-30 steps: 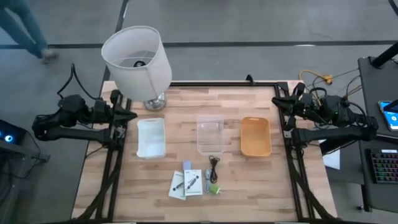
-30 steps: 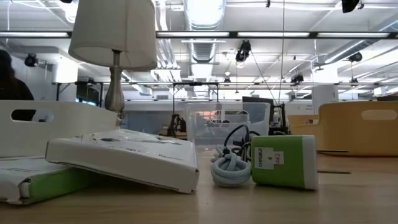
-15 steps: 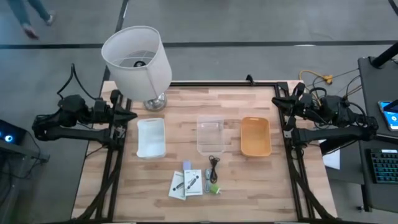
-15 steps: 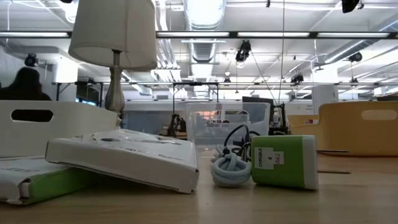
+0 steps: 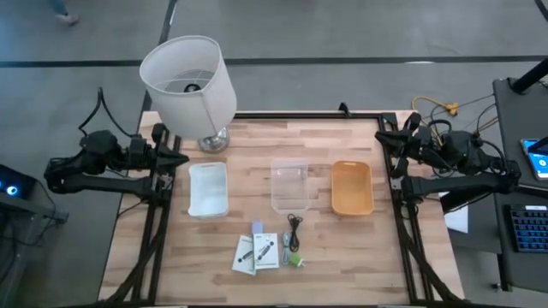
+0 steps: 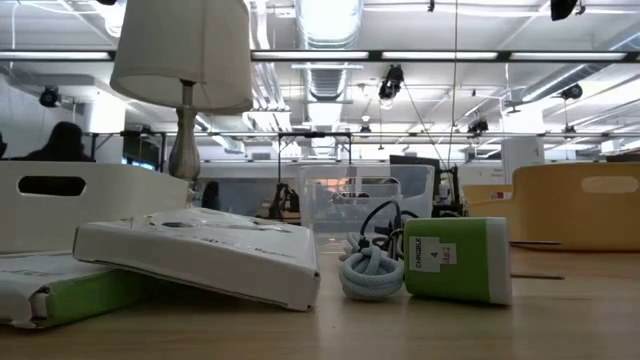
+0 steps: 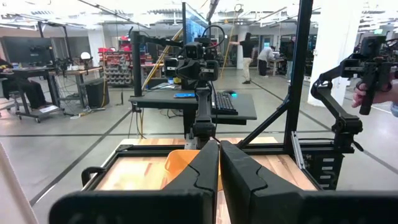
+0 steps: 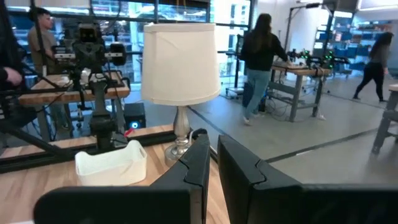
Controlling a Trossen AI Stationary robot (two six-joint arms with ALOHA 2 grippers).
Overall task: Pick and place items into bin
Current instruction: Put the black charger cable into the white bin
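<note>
I have not begun, so my left gripper [image 5: 182, 159] and right gripper [image 5: 381, 137] wait at the table's [image 5: 342, 248] sides, fingers pressed together, holding nothing. The packets [image 5: 257, 252], cable [image 5: 294, 227] and green piece [image 5: 295, 258] lie together near the front edge, before the clear bin [image 5: 288, 184].

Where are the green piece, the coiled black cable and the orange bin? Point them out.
green piece [image 6: 458, 259], low view, its front face
coiled black cable [image 5: 294, 228], high view, mid-coil
orange bin [image 5: 352, 187], high view, its floor
</note>
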